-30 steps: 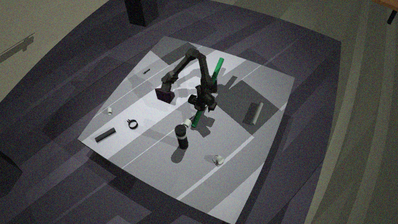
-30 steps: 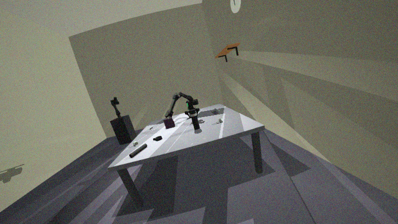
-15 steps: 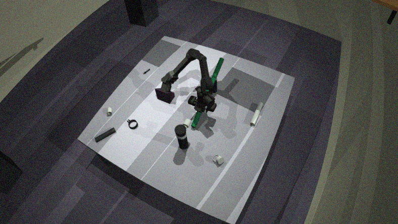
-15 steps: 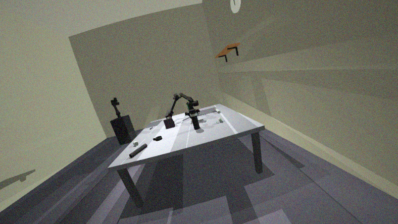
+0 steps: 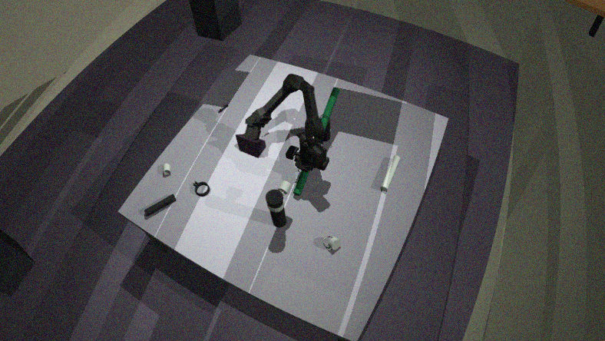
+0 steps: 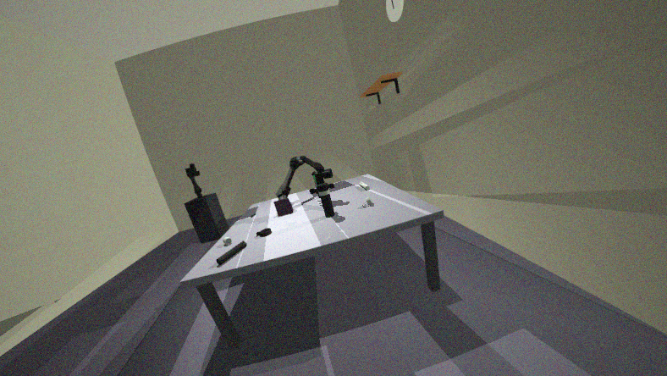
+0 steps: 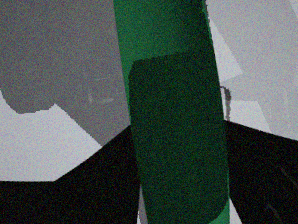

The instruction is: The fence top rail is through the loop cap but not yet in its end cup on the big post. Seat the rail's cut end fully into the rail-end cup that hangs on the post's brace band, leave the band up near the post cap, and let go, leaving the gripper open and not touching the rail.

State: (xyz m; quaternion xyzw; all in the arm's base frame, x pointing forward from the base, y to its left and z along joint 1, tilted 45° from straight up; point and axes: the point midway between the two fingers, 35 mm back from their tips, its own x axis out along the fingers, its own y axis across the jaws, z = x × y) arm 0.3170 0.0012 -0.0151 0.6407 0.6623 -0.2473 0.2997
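Note:
The green rail [image 5: 301,183] [image 7: 167,30] slants across the table above its top, passing under my arm. My gripper [image 5: 305,167] [image 7: 170,127] is shut on the rail, with one black finger against each side in the wrist view. The big dark post [image 5: 278,216] [image 6: 328,209] stands upright, with a pale band [image 5: 276,210] just below its cap. A whitish cup [image 5: 285,186] shows behind the post cap. The rail's near end lies to the right of this cup, outside it. The loop cap cannot be made out clearly near the arm.
A white tube [image 5: 390,173] [image 6: 364,186] lies on the right, and a white fitting [image 5: 333,243] [image 6: 368,202] right of the post. On the left are a black ring clamp [image 5: 202,188] [image 6: 264,232], a dark bar [image 5: 160,205] [image 6: 231,253] and a small white cup [image 5: 166,170] [image 6: 227,241].

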